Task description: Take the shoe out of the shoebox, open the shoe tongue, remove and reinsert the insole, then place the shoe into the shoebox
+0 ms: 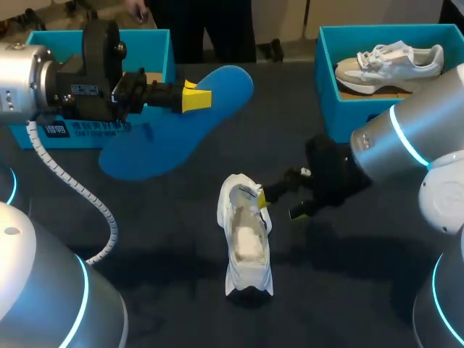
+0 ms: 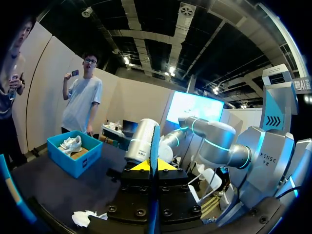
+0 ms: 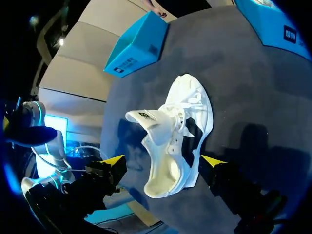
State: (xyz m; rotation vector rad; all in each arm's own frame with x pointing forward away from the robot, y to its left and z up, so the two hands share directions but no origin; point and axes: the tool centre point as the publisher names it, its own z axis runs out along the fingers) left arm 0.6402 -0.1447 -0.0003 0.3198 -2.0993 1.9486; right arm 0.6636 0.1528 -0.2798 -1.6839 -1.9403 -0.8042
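A blue insole (image 1: 170, 138) hangs above the table's left side, and my left gripper (image 1: 196, 96) is shut on its edge. In the left wrist view the insole (image 2: 154, 142) shows edge-on between the yellow tips of that gripper (image 2: 155, 165). The white shoe (image 1: 246, 239) lies on the dark table in the middle, its tongue lifted and its inside showing. My right gripper (image 1: 279, 204) stands open at the shoe's upper right side. In the right wrist view the shoe (image 3: 181, 131) lies between the spread fingers of the right gripper (image 3: 163, 161), which do not clamp it.
A blue shoebox (image 1: 156, 45) stands at the back left behind my left arm. A second blue box (image 1: 328, 87) at the back right holds another pale shoe (image 1: 391, 64). Bare dark table (image 1: 348, 283) lies in front of the shoe.
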